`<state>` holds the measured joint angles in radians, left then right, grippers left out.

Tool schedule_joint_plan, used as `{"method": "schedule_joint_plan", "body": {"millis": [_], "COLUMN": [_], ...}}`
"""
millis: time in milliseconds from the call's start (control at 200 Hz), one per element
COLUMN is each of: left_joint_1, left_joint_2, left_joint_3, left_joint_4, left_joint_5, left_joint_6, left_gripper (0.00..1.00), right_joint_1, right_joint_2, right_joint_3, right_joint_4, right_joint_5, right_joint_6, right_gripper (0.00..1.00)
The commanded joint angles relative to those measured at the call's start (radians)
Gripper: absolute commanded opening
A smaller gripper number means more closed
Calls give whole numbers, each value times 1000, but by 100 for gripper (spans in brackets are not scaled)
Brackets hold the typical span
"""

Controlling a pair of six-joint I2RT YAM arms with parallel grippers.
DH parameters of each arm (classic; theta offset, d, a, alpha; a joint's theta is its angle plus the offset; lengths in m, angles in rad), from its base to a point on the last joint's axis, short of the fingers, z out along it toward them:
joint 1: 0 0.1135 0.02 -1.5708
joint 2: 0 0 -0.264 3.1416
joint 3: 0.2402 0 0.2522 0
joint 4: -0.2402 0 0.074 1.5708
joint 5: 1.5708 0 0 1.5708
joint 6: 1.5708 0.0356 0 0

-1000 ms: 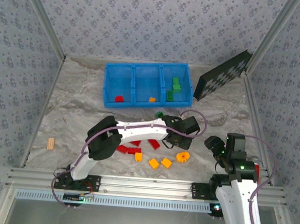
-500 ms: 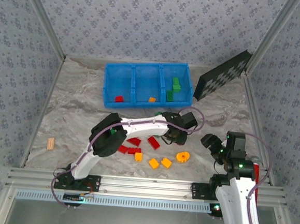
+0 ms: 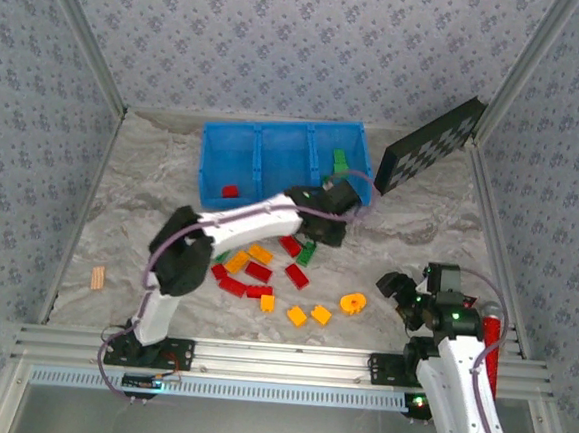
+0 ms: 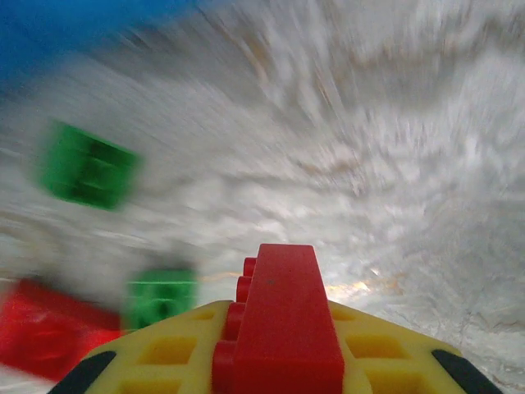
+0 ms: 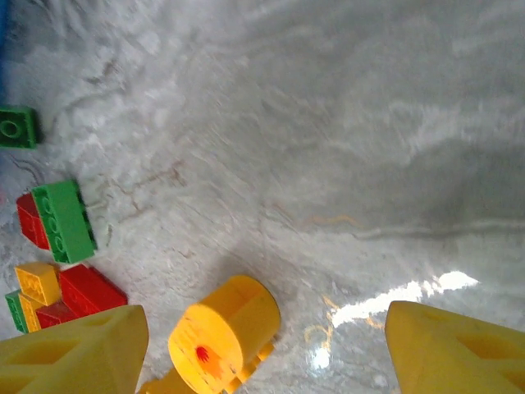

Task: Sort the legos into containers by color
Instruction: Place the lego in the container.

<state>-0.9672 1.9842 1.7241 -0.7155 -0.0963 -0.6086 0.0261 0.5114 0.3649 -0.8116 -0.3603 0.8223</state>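
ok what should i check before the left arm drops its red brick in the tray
1. Left tool shut on red brick: ok.
2. Tray's left compartment holds a red lego: ok.
3. Left tool above that compartment: not ok, it is at the tray's near wall, further right.
4. Brick high enough to clear the wall: cannot tell.
5. Right tool open, apart from the left arm: ok.

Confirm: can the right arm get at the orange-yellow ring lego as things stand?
Probably yes. The right tool is open, and the ring lego lies on the table just to its left with nothing between them. The nearest orange-yellow brick sits on the ring's far side.
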Motion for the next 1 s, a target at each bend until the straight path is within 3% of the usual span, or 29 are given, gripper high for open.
{"method": "schedule_joint_plan", "body": {"millis": [0,190,410,710,995], "left_joint_1": [77,269,510,624,645], "left_joint_2": [-180,-343,-415,-257,-28], "left_joint_3": [1,-53,-171,-129,49], "left_joint_4": [-70,-96,29,78,71], "left_joint_5": [-92,-168,-103,-93,-66], "left_joint_6": [104,215,238,278,287], "left_gripper": [21,21,20,19,19], "right_joint_1": [49,156,312,464,502], "right_joint_2": [2,53,193,361,421], "right_joint_3": [-2,-13,86,148,144], "right_joint_4": [-27,3,-11,84,98], "right_joint_5": [-6,25,140,197,188], "right_joint_6": [113,310,441,664,751], "right_gripper": [78,76,75,76,77]}}
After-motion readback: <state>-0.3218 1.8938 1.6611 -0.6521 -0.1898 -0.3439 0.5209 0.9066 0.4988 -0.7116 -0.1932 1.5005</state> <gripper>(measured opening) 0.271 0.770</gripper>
